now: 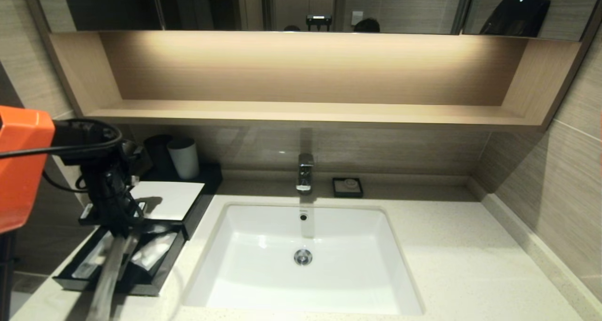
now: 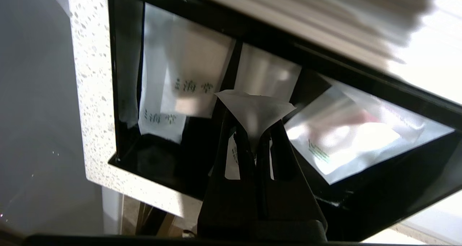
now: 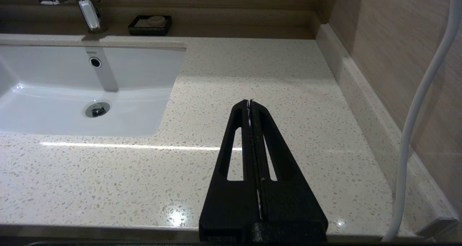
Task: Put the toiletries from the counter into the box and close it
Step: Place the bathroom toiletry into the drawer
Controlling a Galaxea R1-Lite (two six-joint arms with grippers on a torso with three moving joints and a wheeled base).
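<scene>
My left gripper [image 1: 121, 228] is shut on one end of a long slim clear packet [image 1: 107, 278], which hangs slanting down past the front edge of the open drawer [image 1: 155, 276]. In the left wrist view the packet's end [image 2: 254, 107] fans out above my closed fingertips [image 2: 238, 137]. The black box with a white top panel [image 1: 169, 197] stands on the counter [image 1: 451, 264] left of the sink. A second slim packet [image 1: 91, 260] lies in the drawer's left compartment. My right gripper [image 3: 251, 102] is shut and empty above the counter right of the sink.
Short white sachets [image 1: 153, 250] lie in the drawer, and show in the left wrist view [image 2: 187, 87]. A grey cup [image 1: 184, 157] stands behind the box. The white sink [image 1: 263, 283], tap [image 1: 304, 171] and black soap dish [image 1: 347, 187] are to the right.
</scene>
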